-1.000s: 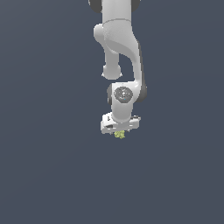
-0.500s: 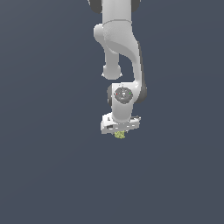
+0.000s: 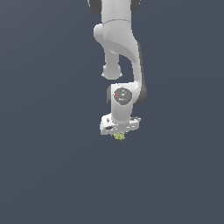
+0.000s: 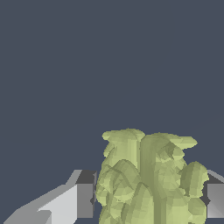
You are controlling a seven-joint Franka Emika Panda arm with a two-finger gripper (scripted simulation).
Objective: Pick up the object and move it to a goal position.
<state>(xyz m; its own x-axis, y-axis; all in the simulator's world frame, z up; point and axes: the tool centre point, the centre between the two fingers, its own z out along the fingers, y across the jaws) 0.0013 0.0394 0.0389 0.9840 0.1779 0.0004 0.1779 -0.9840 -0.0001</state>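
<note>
1. The plain dark grey-blue ground (image 3: 48, 175) filled both views to every edge. No bench edge, corner or wall showed in it, so the room around the arm lay open on all sides, to the exterior view's left and right alike.
2. The white Panda arm (image 3: 118, 48) came down from the top edge of the exterior view, near its middle, and ended in a round wrist joint (image 3: 122, 96) over the hand.
3. The gripper (image 3: 119, 131) pointed downward, its white body set crosswise at a slight tilt. In the wrist view its two fingers (image 4: 83, 199) stood on either side of the object, pressed against its flanks, so the jaws were clamped on it.
4. The object (image 4: 148, 179), a lumpy yellow-green thing with a faceted, mottled surface, sat between the fingertips and poked out just below the hand in the exterior view (image 3: 119, 136). Whether it touched the ground or hung above it could not be told.
</note>
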